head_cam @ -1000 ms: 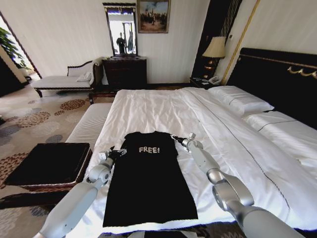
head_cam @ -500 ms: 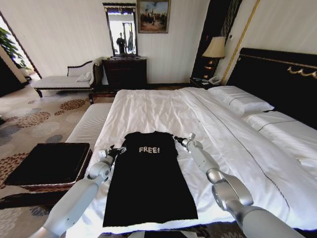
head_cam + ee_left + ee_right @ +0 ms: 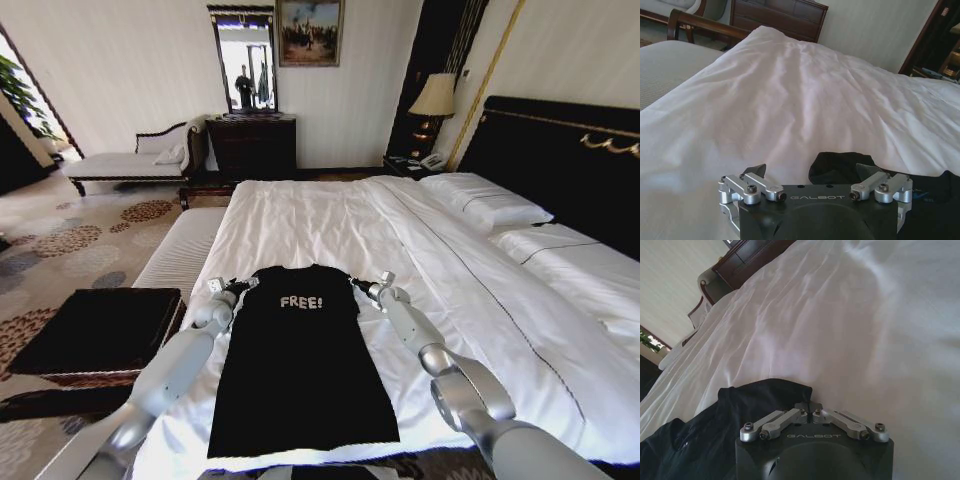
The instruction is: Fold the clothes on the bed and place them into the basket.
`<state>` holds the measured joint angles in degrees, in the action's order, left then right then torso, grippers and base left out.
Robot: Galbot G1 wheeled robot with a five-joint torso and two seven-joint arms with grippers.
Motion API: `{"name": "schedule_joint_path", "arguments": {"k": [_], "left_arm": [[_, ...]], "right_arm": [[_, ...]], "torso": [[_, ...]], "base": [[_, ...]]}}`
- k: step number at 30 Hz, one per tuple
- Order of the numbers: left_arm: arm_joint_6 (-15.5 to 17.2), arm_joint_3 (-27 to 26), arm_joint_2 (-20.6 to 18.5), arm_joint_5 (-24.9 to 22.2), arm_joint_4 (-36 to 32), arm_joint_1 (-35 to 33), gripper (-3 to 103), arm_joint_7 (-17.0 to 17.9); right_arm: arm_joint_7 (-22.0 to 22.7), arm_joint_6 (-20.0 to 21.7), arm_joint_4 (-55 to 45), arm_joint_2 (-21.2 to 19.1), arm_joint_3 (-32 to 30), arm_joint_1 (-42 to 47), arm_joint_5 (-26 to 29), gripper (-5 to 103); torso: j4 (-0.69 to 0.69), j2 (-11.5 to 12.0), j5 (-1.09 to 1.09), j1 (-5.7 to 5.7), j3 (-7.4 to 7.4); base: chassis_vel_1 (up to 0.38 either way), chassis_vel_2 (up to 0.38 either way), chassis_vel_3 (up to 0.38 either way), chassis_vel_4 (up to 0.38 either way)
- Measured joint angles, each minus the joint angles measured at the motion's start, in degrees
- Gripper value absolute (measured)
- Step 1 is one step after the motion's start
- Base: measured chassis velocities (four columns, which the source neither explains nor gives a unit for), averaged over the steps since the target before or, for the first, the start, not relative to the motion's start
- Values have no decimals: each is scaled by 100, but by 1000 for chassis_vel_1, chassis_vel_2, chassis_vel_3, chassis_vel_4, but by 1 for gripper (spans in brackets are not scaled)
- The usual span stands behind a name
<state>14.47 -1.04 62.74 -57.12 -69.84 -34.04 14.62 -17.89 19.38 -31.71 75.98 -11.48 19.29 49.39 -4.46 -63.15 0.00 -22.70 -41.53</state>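
Observation:
The clothes, one black T-shirt with white "FREE!" lettering, lie flat on the white bed at full width, collar toward the far wall. At the shirt's left shoulder my left gripper is open; in the left wrist view a corner of black cloth lies between its spread fingers. My right gripper is at the right shoulder, and in the right wrist view its fingertips are shut on the edge of the black fabric. The basket, brown wicker with a black top, stands on the bench left of the bed.
A long white-cushioned bench runs along the bed's left side under and beyond the basket. Pillows and the black headboard are at the right. A dark dresser, a chaise longue and a lamp line the far wall.
My left gripper has slid up along the shirt's left edge to the shoulder. The right gripper has barely shifted. The shirt lies as before.

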Motion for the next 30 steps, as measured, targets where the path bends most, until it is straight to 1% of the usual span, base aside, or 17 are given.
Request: {"name": "schedule_joint_path", "arguments": {"k": [1,2,5,10,11,13,14,15,16,17,18,20,21,25,27,30], "left_arm": [[-5,51,69,39,180,110,100,-57],[-5,51,69,39,180,110,100,-57],[-78,167,234,230,597,375,100,-234],[-90,198,431,268,889,576,100,-288],[-90,205,471,268,941,614,102,-292],[-104,231,598,307,1154,722,98,-270],[-104,231,598,307,1154,722,98,-270],[-105,248,630,316,1216,750,93,-261],[-105,248,630,316,1216,750,93,-261],[-103,263,655,317,1264,767,88,-249],[-99,269,668,317,1292,771,88,-248],[-94,282,690,370,1353,774,77,-251],[-94,282,690,370,1353,774,77,-251],[-94,283,766,417,1477,827,55,-246],[-94,279,784,409,1504,846,55,-243],[-94,289,815,425,1574,878,39,-250]], "right_arm": [[3,4,-13,-1,7,5,2,0],[3,4,-13,-1,7,5,2,0],[5,5,-45,-16,39,36,5,0],[6,5,-87,-30,41,73,23,0],[7,5,-98,-36,43,82,26,0],[14,5,-123,-55,47,104,38,0],[14,5,-123,-55,47,104,38,0],[18,6,-133,-63,50,110,47,0],[18,6,-133,-63,50,110,47,0],[19,7,-137,-67,59,112,52,0],[21,7,-141,-68,62,113,55,0],[26,6,-148,-70,62,114,57,0],[26,6,-148,-70,62,114,57,0],[36,2,-151,-72,58,121,58,0],[37,1,-151,-72,58,126,58,0],[44,-4,-160,-72,50,154,57,0]], "torso": [[0,0,-1,0,0],[0,0,-1,0,0],[-1,0,1,0,0],[0,0,0,0,0],[0,0,0,0,0],[-1,0,0,1,0],[-1,0,0,1,0],[-1,0,0,1,0],[-1,0,0,1,0],[0,0,0,1,0],[0,0,0,0,0],[0,0,-1,1,0],[0,0,-1,1,0],[0,0,-1,1,1],[0,0,-1,1,0],[0,0,0,0,1]], "base": [[0,0,0,0],[0,0,0,0],[0,0,0,0],[0,0,0,0],[0,0,0,0],[0,0,0,0],[0,0,0,0],[0,0,0,0],[0,0,0,0],[0,0,0,0],[0,0,0,0],[0,0,0,0],[0,0,0,0],[0,0,0,0],[0,0,0,0],[0,0,0,0]]}}
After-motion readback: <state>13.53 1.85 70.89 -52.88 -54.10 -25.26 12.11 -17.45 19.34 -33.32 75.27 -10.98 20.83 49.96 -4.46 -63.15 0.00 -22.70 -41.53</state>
